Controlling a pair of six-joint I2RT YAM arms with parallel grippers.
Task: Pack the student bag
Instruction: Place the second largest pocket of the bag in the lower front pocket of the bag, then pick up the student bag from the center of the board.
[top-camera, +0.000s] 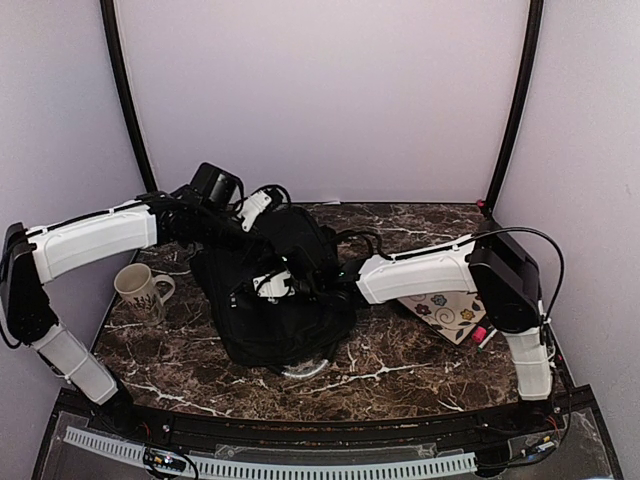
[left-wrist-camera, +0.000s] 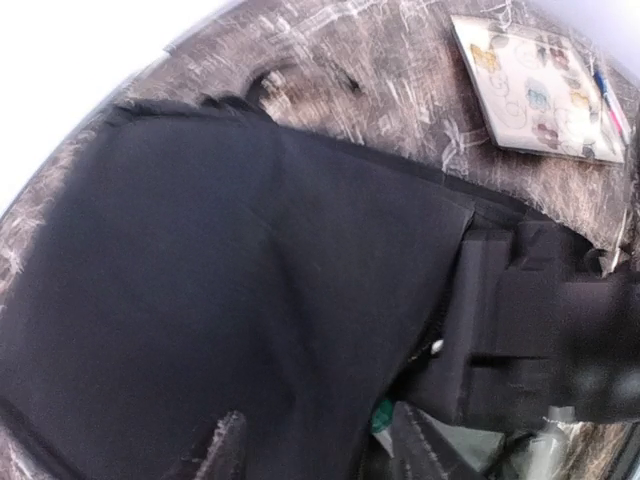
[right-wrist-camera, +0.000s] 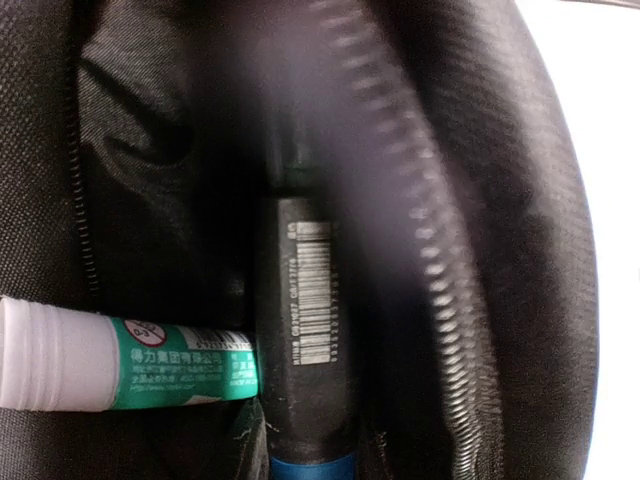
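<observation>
The student bag (top-camera: 285, 305), a large black backpack, lies in the middle of the table. My left gripper (top-camera: 258, 208) is at its far top edge. In the left wrist view the left gripper (left-wrist-camera: 310, 452) is open over the bag's black fabric (left-wrist-camera: 230, 260). My right gripper (top-camera: 280, 285) reaches into the bag. In the right wrist view, inside the bag (right-wrist-camera: 140, 170), the right gripper (right-wrist-camera: 310, 445) flanks a black marker (right-wrist-camera: 310, 320) with a barcode and blue end. A green-labelled glue stick (right-wrist-camera: 130, 365) lies beside it. The zipper (right-wrist-camera: 440, 270) runs on the right.
A patterned mug (top-camera: 138, 292) stands left of the bag. A floral notebook (top-camera: 450, 312) with a pink pen (top-camera: 480, 333) lies under my right arm; the notebook also shows in the left wrist view (left-wrist-camera: 535, 95). A round clear object (top-camera: 305, 368) peeks from under the bag's near edge.
</observation>
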